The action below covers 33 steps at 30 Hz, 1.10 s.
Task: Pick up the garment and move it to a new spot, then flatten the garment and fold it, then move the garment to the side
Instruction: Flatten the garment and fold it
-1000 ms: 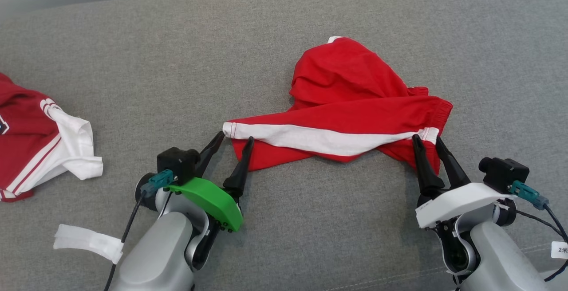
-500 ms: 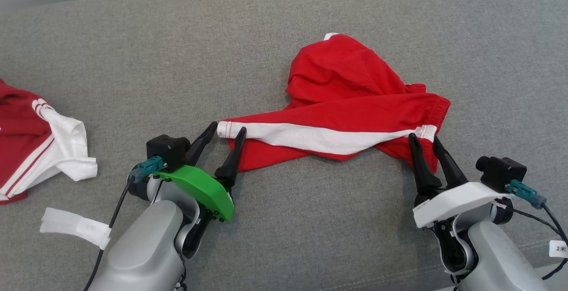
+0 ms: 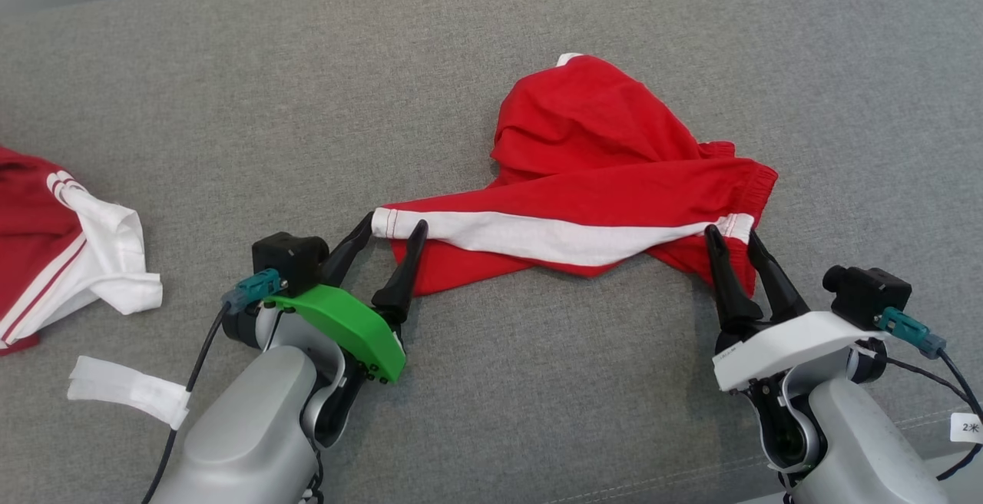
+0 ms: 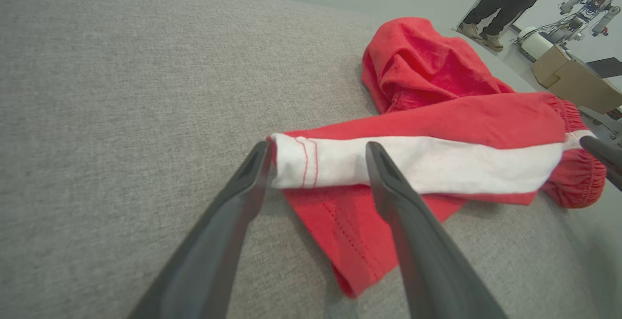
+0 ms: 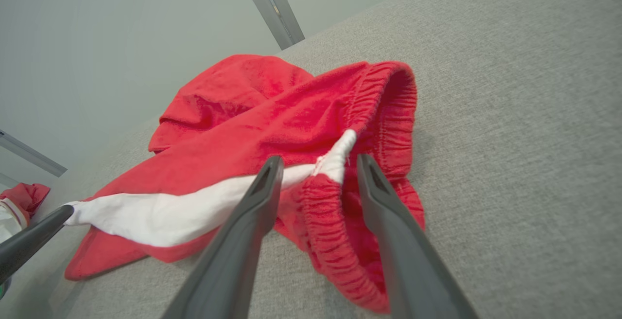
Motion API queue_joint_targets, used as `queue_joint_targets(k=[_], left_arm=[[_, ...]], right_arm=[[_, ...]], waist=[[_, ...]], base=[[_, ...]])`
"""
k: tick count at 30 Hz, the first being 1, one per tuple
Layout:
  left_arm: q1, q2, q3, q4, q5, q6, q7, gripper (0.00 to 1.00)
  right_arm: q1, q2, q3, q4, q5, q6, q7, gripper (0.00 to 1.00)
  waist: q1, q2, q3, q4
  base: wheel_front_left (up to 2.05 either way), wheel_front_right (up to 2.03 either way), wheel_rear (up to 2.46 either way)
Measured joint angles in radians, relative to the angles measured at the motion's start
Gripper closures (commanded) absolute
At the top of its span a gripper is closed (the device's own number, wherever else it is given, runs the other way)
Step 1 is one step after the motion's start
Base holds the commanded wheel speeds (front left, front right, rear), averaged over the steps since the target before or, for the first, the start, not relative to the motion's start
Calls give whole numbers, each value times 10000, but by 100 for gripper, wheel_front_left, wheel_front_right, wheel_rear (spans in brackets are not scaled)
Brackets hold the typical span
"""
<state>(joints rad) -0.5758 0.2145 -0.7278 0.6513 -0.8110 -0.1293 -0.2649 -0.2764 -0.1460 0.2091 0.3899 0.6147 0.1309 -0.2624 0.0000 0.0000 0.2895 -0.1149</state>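
A: Head view: we're seeing red shorts (image 3: 599, 174) slumping in the middle of the grey cushion (image 3: 307, 104), soft and light.

B: We're straddling hem (image 4: 291, 163) with left gripper (image 3: 393, 221), waistband (image 5: 384, 115) with right gripper (image 3: 731, 232), both released.

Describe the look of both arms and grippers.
Both arms are silver-grey, each with two long dark fingers, a black camera block and a teal plug on a black cable. The left gripper wears a green cover, the right gripper a white cover.

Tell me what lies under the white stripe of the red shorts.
Beneath the white stripe a red layer of the shorts sticks out onto the grey cushion. Anything farther under is covered.
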Motion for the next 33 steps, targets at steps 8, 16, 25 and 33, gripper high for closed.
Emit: queue_joint_targets(k=[8, 16, 25, 33], left_arm=[[-156, 2, -102, 54, -245, 0, 0, 67], [-210, -19, -48, 56, -211, 0, 0, 100], [-187, -105, -40, 56, -136, 0, 0, 100], [-185, -84, 299, -418, 2, 0, 0, 100]], right_arm=[[-89, -10, 63, -35, 21, 0, 0, 20], [-112, -25, 58, -69, 90, 0, -2, 55], [-142, 0, 44, 219, 339, 0, -2, 100], [-167, 59, -504, -543, 242, 0, 0, 100]], waist=[[0, 0, 42, -95], [0, 0, 54, -115], [0, 0, 51, 40], [0, 0, -196, 167]], base=[[0, 0, 0], [0, 0, 0], [0, 0, 0], [0, 0, 0]])
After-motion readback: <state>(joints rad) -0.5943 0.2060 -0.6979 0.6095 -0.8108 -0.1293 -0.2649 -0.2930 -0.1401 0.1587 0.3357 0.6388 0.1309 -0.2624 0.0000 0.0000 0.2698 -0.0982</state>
